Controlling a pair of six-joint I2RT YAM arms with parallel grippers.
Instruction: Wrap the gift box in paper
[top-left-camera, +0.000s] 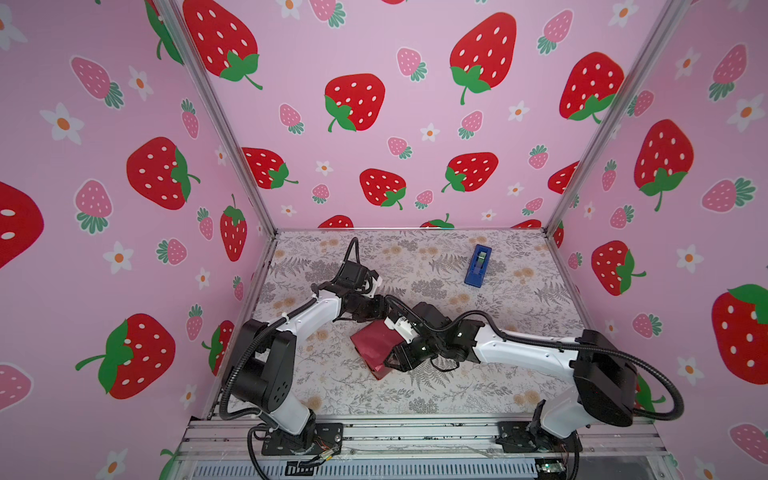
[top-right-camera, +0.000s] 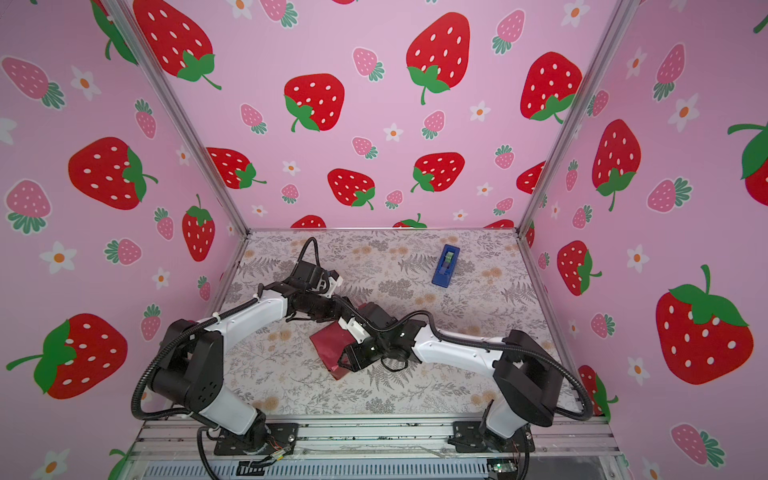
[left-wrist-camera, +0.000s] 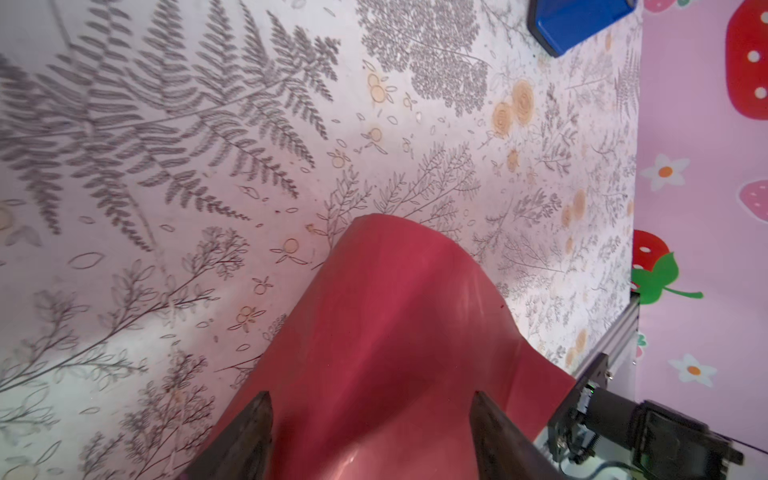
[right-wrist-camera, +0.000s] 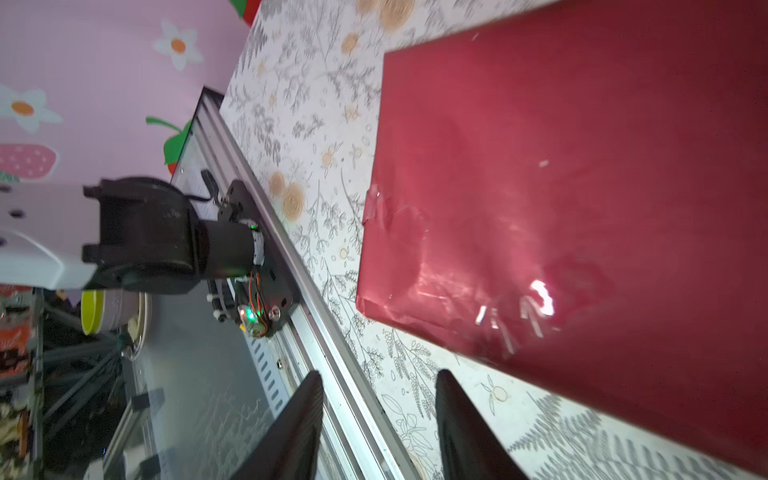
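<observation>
The paper (top-left-camera: 371, 346) (top-right-camera: 330, 344) lies near the middle of the desk (top-left-camera: 457, 374), folded into a boxy, dark maroon parcel set askew; its sheen is glossy and creased (right-wrist-camera: 582, 199), and one flap (left-wrist-camera: 395, 324) arches upward

Item count, both top views and both wrist views:

- Arms: 2. One left arm (top-left-camera: 307, 316), one right arm (top-left-camera: 523, 349).
- Grippers: 2, one per arm. One left gripper (left-wrist-camera: 372, 399), one right gripper (right-wrist-camera: 380, 374).
- Fingers (left-wrist-camera: 249, 436): 2 per gripper, 4 in all.
- Mounts (top-left-camera: 303, 440): 2, one under each arm.
- Paper (top-left-camera: 374, 345): 1 red sheet.
- Dispenser (top-left-camera: 478, 266): 1, blue.
- Table (top-left-camera: 519, 299): 1.
- Walls (top-left-camera: 395, 124): 3, strawberry print.
</observation>
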